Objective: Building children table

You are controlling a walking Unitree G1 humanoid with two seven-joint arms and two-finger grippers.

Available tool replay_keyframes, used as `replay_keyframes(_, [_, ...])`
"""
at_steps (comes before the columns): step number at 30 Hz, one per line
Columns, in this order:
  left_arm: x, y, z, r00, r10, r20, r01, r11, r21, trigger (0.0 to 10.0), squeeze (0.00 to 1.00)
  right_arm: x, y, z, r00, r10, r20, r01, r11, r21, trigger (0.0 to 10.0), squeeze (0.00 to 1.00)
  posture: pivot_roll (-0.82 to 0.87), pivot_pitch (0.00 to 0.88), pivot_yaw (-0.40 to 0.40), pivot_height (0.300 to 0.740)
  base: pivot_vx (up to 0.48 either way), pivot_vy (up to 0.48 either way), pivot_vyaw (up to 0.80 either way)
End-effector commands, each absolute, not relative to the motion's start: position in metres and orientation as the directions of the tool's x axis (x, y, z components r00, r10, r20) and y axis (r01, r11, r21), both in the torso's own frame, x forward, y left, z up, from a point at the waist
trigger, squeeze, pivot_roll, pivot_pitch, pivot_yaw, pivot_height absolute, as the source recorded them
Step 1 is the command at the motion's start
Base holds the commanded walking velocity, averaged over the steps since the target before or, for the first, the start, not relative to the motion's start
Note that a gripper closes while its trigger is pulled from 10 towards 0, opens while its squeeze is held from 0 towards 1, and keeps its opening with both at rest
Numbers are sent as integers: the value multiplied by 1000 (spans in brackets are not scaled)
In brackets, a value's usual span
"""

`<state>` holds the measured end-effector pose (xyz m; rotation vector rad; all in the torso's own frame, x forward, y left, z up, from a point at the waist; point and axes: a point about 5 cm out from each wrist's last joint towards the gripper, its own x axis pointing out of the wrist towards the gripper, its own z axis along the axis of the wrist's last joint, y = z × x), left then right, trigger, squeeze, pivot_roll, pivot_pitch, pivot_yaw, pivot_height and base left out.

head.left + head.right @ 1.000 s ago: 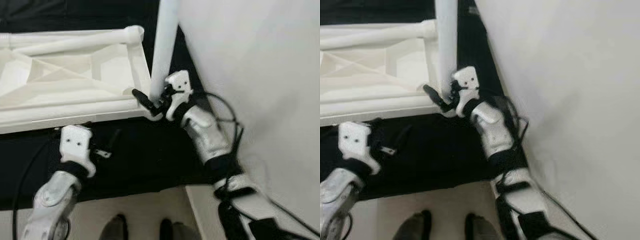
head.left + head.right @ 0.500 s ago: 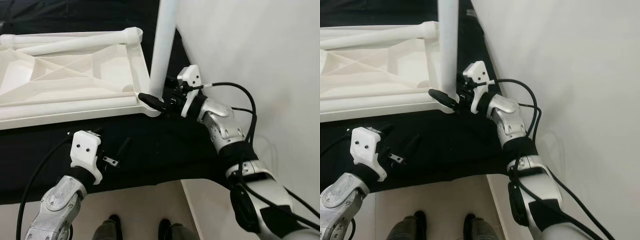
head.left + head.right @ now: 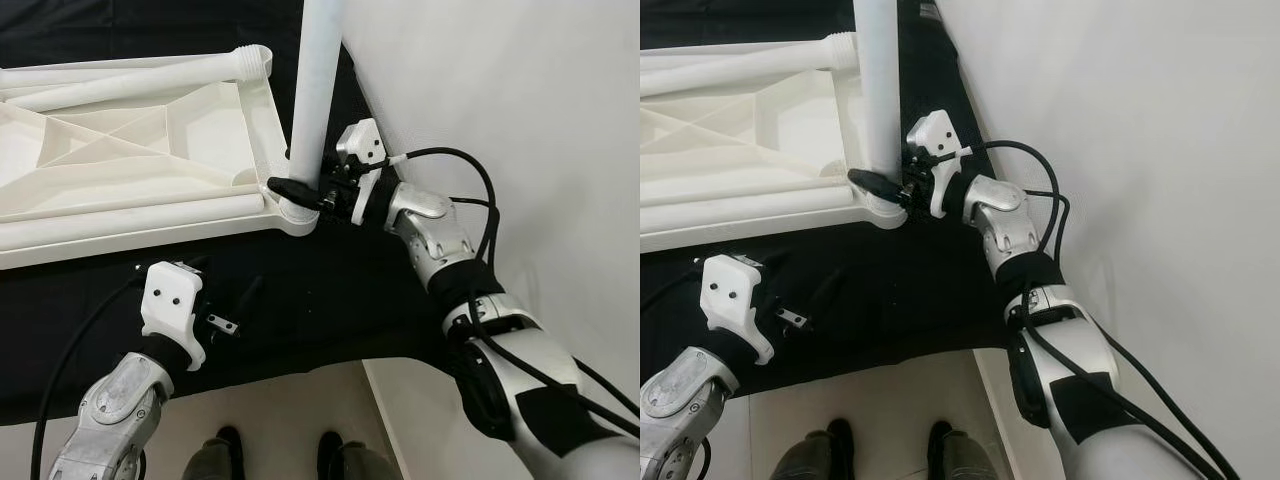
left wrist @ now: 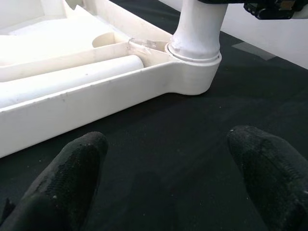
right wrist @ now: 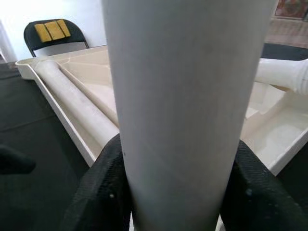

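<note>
Right gripper (image 3: 300,192) still pinches the upright white leg (image 3: 315,90), now seated in the tabletop (image 3: 130,170) corner socket; left gripper (image 4: 168,168) hovers spread

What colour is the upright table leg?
White; the upright table leg shows best in the left eye view.

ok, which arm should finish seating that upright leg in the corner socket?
Right. The right gripper is already shut on the leg just above the socket of the tabletop. The left gripper hangs open over the black mat, holding nothing.
</note>
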<state>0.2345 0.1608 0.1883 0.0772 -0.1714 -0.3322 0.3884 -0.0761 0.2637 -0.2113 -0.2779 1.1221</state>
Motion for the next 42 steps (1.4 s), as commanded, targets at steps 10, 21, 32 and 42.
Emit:
replay_keyframes(10, [226, 167, 180, 937, -334, 105, 325, 941, 94, 10000, 0, 379, -113, 197, 962, 264, 72, -263, 964, -30, 0, 0, 109, 317, -140, 740, 0, 0, 0])
replay_keyframes(21, [231, 173, 181, 941, -324, 96, 314, 943, 108, 10000, 0, 351, -57, 189, 874, 483, 56, -482, 875, -29, 10000, 0, 134, 299, -99, 740, 0, 0, 0])
replay_keyframes(32, [234, 168, 184, 931, -348, 107, 335, 934, 120, 10000, 0, 339, -35, 248, 542, 813, 213, -815, 570, -100, 10000, 0, 147, 275, -106, 740, 0, 0, 0])
replay_keyframes(42, [235, 160, 184, 924, -365, 116, 352, 929, 115, 10000, 0, 351, -48, 268, 244, 958, 152, -912, 280, -301, 10000, 0, 163, 264, -130, 740, 0, 0, 0])
